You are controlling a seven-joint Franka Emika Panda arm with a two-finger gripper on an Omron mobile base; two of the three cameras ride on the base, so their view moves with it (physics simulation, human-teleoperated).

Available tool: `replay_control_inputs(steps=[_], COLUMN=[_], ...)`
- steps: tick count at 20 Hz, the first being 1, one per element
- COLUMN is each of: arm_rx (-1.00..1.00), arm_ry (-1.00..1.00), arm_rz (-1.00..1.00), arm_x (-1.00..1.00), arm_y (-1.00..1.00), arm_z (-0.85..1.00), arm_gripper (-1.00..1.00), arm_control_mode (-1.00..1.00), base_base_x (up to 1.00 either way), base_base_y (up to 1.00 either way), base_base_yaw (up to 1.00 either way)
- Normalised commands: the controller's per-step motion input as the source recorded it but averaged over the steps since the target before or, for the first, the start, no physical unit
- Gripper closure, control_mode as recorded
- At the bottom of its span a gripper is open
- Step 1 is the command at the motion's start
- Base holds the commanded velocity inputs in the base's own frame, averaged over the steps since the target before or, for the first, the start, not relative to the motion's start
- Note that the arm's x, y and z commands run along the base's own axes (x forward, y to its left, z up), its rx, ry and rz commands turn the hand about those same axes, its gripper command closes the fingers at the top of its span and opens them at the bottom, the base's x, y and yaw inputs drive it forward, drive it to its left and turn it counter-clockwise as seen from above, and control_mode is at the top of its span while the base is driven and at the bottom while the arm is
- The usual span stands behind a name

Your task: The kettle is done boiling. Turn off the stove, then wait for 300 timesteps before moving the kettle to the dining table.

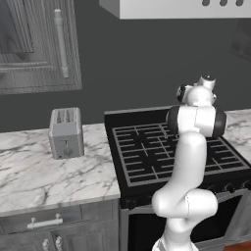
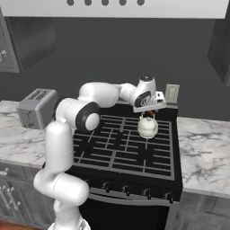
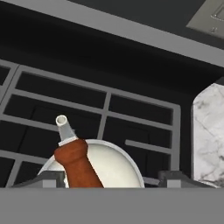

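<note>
Kettle (image 2: 148, 127), rigid, smooth and judged heavy with water, sits directly beneath the pincer (image 2: 150, 113), whose tips stand apart astride its wooden handle bar (image 3: 78, 162), the likeliest hold.

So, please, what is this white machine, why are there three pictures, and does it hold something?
It is a robot arm with a two-finger gripper. Two cameras ride on its base, behind it to the left and right; the third sits on the hand. On the black stove stands a cream kettle, and a grey toaster stands on the marble counter. The gripper is directly above the kettle's wooden handle, fingers either side. Whether it already grips, I cannot tell.
</note>
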Motion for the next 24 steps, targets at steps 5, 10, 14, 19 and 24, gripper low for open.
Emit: replay_control_inputs(steps=[5, 10, 14, 19, 24], arm_rx=[0.00, 0.00, 0.00, 0.00, -0.01], arm_ry=[0.00, 0.00, 0.00, 0.00, 0.00], arm_rz=[0.00, 0.00, 0.00, 0.00, -0.01], arm_x=[0.00, 0.00, -0.04, -0.06, -0.09], arm_y=[0.00, 0.00, 0.00, 0.00, 0.01], arm_z=[-0.01, -0.06, 0.00, 0.16, 0.36], arm_gripper=[1.00, 1.00, 1.00, 1.00, 1.00], arm_control_mode=[-1.00, -1.00, -1.00, -1.00, -1.00], base_base_x=[0.00, 0.00, 0.00, 0.00, 0.00], base_base_y=[0.00, 0.00, 0.00, 0.00, 0.00], base_base_yaw=[0.00, 0.00, 0.00, 0.00, 0.00])
